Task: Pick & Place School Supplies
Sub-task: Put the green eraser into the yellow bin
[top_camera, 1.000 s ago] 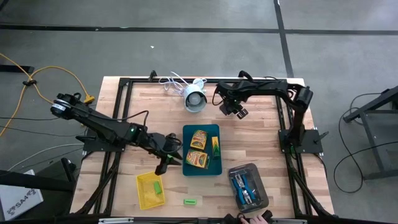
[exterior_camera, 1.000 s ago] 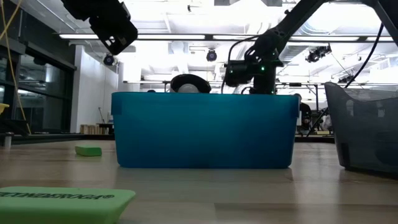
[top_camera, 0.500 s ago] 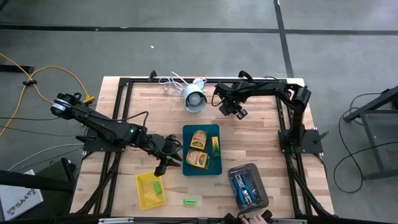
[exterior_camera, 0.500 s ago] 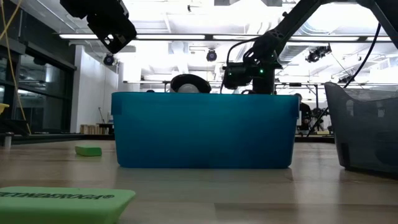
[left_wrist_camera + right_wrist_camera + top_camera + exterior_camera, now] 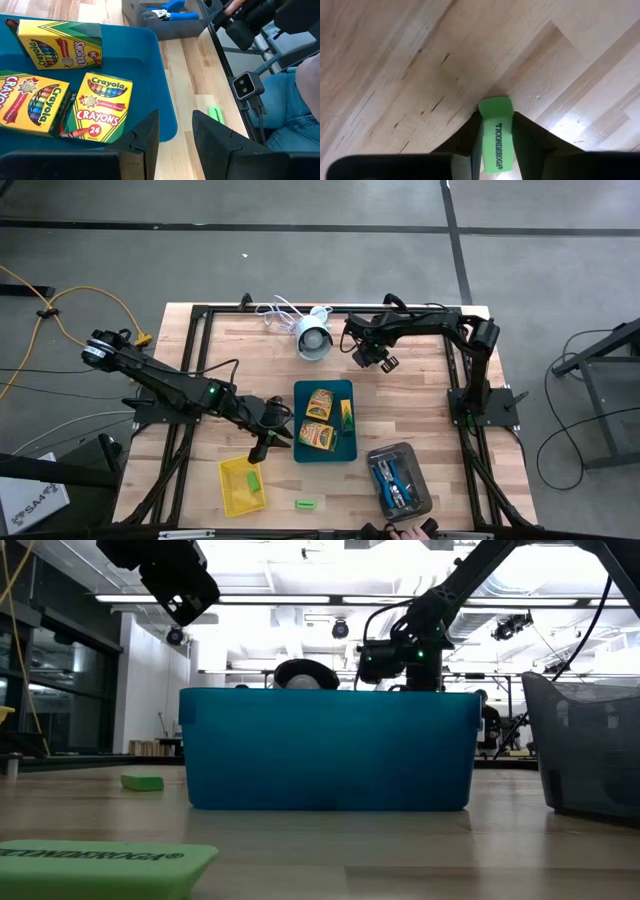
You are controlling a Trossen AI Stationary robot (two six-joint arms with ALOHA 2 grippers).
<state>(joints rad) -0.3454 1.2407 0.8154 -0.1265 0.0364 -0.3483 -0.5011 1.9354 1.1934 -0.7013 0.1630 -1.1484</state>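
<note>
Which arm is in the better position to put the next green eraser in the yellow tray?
Right. The right gripper is shut on a green eraser, though far from the yellow tray; the left gripper, nearer, is open and empty.

Three trays are sitting on the desk (image 5: 420, 410): one teal (image 5: 300, 450), one yellow (image 5: 232, 495), one dark grey (image 5: 424, 498). Three crayon boxes (image 5: 100, 107) are lying in the teal one. Three green erasers (image 5: 249, 478) are showing for certain, one in the yellow tray, one loose, one in the right tool (image 5: 496, 120) (the low view may be showing a fourth). Blue-handled scissors (image 5: 395, 485) are overlapping, seemingly two. One white round device (image 5: 313, 338) is resting there.
</note>
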